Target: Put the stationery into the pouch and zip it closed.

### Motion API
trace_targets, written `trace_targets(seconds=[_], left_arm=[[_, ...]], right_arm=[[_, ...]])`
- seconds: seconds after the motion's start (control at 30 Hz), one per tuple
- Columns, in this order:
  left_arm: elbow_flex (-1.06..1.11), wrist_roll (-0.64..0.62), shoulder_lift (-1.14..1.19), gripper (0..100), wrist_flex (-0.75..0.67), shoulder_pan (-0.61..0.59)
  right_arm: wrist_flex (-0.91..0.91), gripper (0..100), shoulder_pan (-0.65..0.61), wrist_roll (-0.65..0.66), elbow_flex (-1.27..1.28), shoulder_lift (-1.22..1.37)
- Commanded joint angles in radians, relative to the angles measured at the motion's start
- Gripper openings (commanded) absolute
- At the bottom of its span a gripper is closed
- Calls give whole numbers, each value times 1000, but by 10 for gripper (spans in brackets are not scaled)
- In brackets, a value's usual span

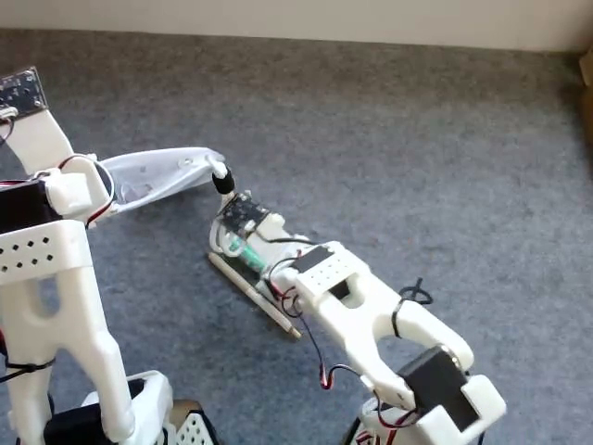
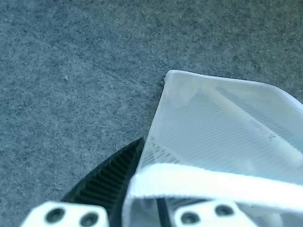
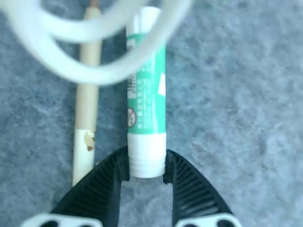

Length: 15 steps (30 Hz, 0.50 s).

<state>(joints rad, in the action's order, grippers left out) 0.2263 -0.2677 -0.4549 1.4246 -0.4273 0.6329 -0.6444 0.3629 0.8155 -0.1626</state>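
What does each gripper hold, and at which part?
Left gripper holds the pouch at its white-banded edge; right gripper clamps the glue stick at its white end.

Tabletop robot test bench, of a lab or workshop kind: grey felt mat (image 1: 417,120), pale wall (image 1: 371,19) behind, two white arms (image 1: 371,315) with exposed wires (image 1: 320,357).

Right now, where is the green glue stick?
In the right wrist view, the glue stick lies on the grey table, its white end pinched in the right gripper, with the pencil beside it.
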Motion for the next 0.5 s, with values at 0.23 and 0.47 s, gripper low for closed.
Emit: trace_targets(seconds=[0.23, 0.47], left_arm=[[-2, -9, -15, 7, -20, -19], [-2, -9, -12, 7, -20, -19]], right_arm=[[463, 10, 153, 172, -15, -282], [516, 158, 177, 172, -12, -283]])
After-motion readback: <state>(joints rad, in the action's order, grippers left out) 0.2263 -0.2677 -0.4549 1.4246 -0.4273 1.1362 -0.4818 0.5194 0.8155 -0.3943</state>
